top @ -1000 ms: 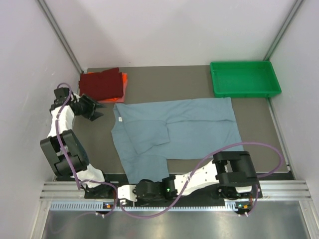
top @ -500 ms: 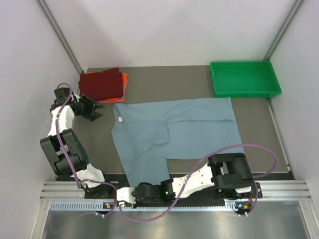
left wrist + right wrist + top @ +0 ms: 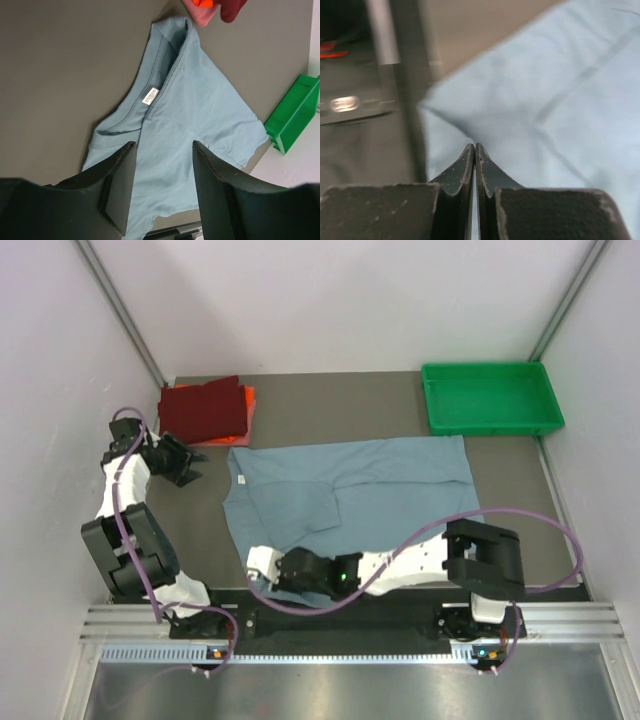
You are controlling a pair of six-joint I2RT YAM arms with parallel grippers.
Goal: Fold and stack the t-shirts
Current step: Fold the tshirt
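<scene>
Your right hand (image 3: 474, 150) is pinching the near edge of the grey-blue t-shirt (image 3: 390, 490).
Its fingers are pressing together with a small peak of blue cloth rising at their tips, low by the near edge of the worktop (image 3: 330, 405). The shirt is lying mostly flat across the middle, collar and label toward the left, one sleeve folded in over the body. Your left hand (image 3: 164, 170) is hovering beside the collar, holding nothing, fingers standing moderately apart. In the far left corner the folded dark red t-shirt (image 3: 203, 408) is sitting on the folded orange t-shirt (image 3: 249, 400); the green tray (image 3: 490, 425) is resting far right.
</scene>
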